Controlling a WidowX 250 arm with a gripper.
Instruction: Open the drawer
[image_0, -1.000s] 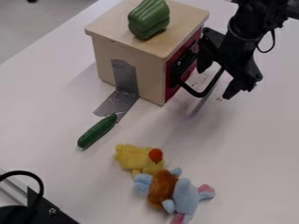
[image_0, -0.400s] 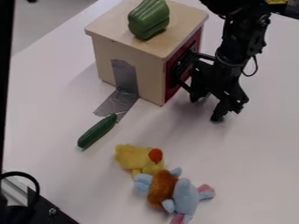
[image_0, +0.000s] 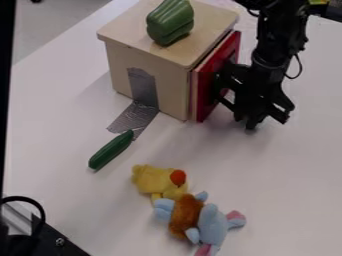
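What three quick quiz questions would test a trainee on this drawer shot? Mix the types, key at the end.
1. True or false: the red drawer front sits flush against the wooden cabinet.

2. Multiple choice: what rests on top of the cabinet?
A) cucumber
B) green pepper
C) yellow plush toy

3. Fill in the blank: the grey tape runs down the cabinet's side and onto the ____.

Key:
1. False; it stands out from the cabinet body.
2. B
3. table
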